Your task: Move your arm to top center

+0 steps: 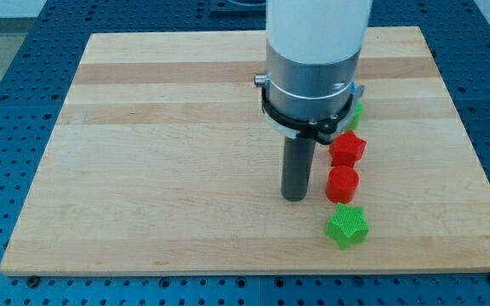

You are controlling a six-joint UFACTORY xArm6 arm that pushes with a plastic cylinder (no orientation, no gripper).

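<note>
Arm moving right of centre, the run to the top centre of the board not yet made.

No hand here, only a rod: my tip (pixel 293 198) stands just left of the red cylinder (pixel 342 184); it should slide straight toward the frame's top, away from that block.

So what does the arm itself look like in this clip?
A wide white cylindrical body, then a silver metal band with a black ring clamp beneath. Below hangs a straight dark rod, my tip. No cables or markings visible.
</note>
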